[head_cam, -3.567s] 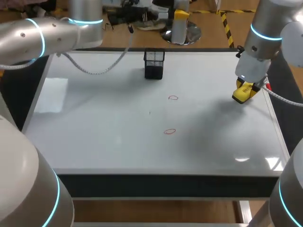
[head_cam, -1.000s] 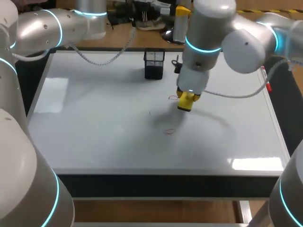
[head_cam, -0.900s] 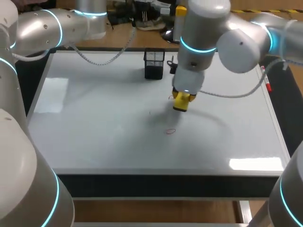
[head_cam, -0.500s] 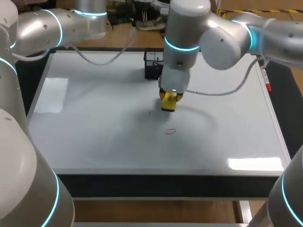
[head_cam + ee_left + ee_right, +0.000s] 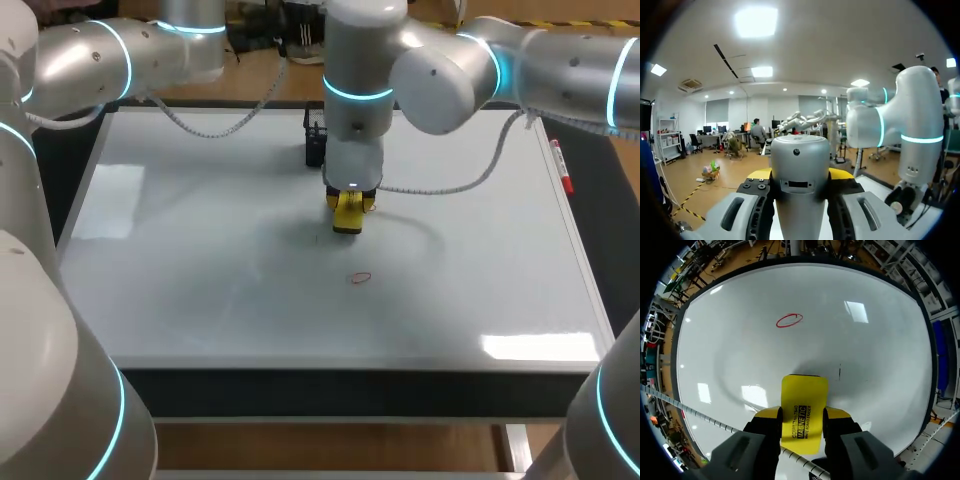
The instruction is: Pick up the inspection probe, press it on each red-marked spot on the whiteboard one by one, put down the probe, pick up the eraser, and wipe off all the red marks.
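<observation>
While clamping the eraser [image 5: 804, 392], the right hand [image 5: 803, 416] points straight down.

We see a black mesh cup [image 5: 314, 138] standing upright at the upper middle of the frame, near the far edge of the board [image 5: 200, 290]. Only its left part shows; the rest is hidden, and we cannot tell what it holds. A red marker [image 5: 561, 167] lies at the right of the frame, along the board's right edge and well apart from the cup. A short dark tick [image 5: 318, 238] marks the board near the middle of the frame; the right wrist view shows it too [image 5: 839, 372], as a thin stroke. The worktop [image 5: 350, 392] shows as a dark band across the lower frame.
</observation>
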`<action>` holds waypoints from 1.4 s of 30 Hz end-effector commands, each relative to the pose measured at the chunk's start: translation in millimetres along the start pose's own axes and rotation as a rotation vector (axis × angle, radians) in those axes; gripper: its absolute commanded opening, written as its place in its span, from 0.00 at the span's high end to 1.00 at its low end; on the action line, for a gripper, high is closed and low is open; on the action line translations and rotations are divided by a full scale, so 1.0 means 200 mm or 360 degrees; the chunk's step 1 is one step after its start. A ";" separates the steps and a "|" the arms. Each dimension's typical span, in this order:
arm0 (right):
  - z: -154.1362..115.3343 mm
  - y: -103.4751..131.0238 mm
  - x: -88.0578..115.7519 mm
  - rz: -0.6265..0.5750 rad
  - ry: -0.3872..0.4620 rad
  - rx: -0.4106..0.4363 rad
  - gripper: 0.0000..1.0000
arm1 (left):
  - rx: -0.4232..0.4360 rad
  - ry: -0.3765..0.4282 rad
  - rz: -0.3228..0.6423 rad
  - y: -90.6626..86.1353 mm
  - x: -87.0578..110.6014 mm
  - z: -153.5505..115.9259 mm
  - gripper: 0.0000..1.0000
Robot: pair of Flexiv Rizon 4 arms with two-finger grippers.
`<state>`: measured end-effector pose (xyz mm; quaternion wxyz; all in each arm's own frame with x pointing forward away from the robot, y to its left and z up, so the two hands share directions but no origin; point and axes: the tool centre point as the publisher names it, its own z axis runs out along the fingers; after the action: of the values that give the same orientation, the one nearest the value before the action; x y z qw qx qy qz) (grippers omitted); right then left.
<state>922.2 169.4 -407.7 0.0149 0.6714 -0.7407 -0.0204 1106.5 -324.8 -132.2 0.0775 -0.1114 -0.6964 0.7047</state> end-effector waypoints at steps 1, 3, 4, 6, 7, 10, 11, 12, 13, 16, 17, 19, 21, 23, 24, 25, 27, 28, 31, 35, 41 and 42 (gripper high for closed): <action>0.02 -0.03 0.00 -0.0001 0.0023 -0.0018 1.00 | 0.0002 0.0009 -0.0002 0.00 -0.01 0.00 1.00; 0.03 -0.04 0.00 0.0001 0.0024 -0.0023 1.00 | 0.0002 0.0009 -0.0002 0.00 -0.01 0.00 1.00; 0.03 -0.04 0.01 0.0003 0.0023 -0.0028 1.00 | 0.0002 0.0009 -0.0002 0.00 -0.01 0.00 1.00; 0.04 -0.05 0.01 0.0005 0.0020 -0.0037 1.00 | 0.0002 0.0009 -0.0002 0.00 -0.01 0.00 1.00; 0.04 -0.06 0.02 0.0006 0.0019 -0.0040 1.00 | 0.0002 0.0009 -0.0002 0.00 -0.01 0.00 1.00; 0.05 -0.07 0.02 0.0007 0.0017 -0.0051 1.00 | 0.0002 0.0009 -0.0002 0.00 -0.01 0.00 1.00; 0.06 -0.07 0.03 0.0008 0.0019 -0.0055 1.00 | 0.0002 0.0009 -0.0002 0.00 -0.01 0.00 1.00; 0.06 -0.08 0.03 0.0011 0.0020 -0.0058 1.00 | 0.0002 0.0009 -0.0002 0.00 -0.01 0.00 1.00; 0.07 -0.08 0.04 0.0020 0.0024 -0.0062 1.00 | 0.0002 0.0009 -0.0002 0.00 -0.01 0.00 1.00; 0.07 -0.09 0.07 0.0035 0.0025 -0.0064 1.00 | 0.0002 0.0009 -0.0002 0.00 -0.01 0.00 1.00; 0.07 -0.09 0.08 0.0041 0.0027 -0.0064 1.00 | 0.0002 0.0009 -0.0002 0.00 -0.01 0.00 1.00; 0.07 -0.09 0.10 0.0052 0.0031 -0.0068 1.00 | 0.0002 0.0009 -0.0002 0.00 -0.01 0.00 1.00; 0.08 -0.10 0.13 0.0072 0.0040 -0.0071 1.00 | 0.0002 0.0009 -0.0002 0.00 -0.01 0.00 1.00; 0.08 -0.10 0.16 0.0092 0.0045 -0.0070 1.00 | 0.0002 0.0009 -0.0002 0.00 -0.01 0.00 1.00; 0.08 -0.10 0.18 0.0102 0.0045 -0.0068 1.00 | 0.0002 0.0009 -0.0002 0.00 -0.01 0.00 1.00; 0.08 -0.10 0.20 0.0113 0.0045 -0.0067 1.00 | 0.0002 0.0009 -0.0002 0.00 -0.01 0.00 1.00; 0.07 -0.11 0.23 0.0134 0.0047 -0.0064 1.00 | 0.0002 0.0009 -0.0002 0.00 -0.01 0.00 1.00; 0.07 -0.11 0.25 0.0145 0.0048 -0.0062 1.00 | 0.0002 0.0009 -0.0002 0.00 -0.01 0.00 1.00; 0.07 -0.11 0.30 0.0184 0.0051 -0.0058 1.00 | 0.0002 0.0009 -0.0002 0.00 -0.01 0.00 1.00; 0.07 -0.11 0.37 0.0233 0.0055 -0.0053 1.00 | 0.0002 0.0009 -0.0002 0.00 -0.01 0.00 1.00; 0.05 -0.12 0.45 0.0298 0.0056 -0.0034 1.00 | 0.0002 0.0009 -0.0002 0.00 -0.01 0.00 1.00; 0.04 -0.12 0.46 0.0308 0.0051 -0.0029 1.00 | 0.0002 0.0009 -0.0002 0.00 -0.01 0.00 1.00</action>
<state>941.6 83.8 -420.9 0.0432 0.5966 -0.8012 -0.0142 1106.5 -324.8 -132.2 0.0775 -0.1114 -0.6964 0.7047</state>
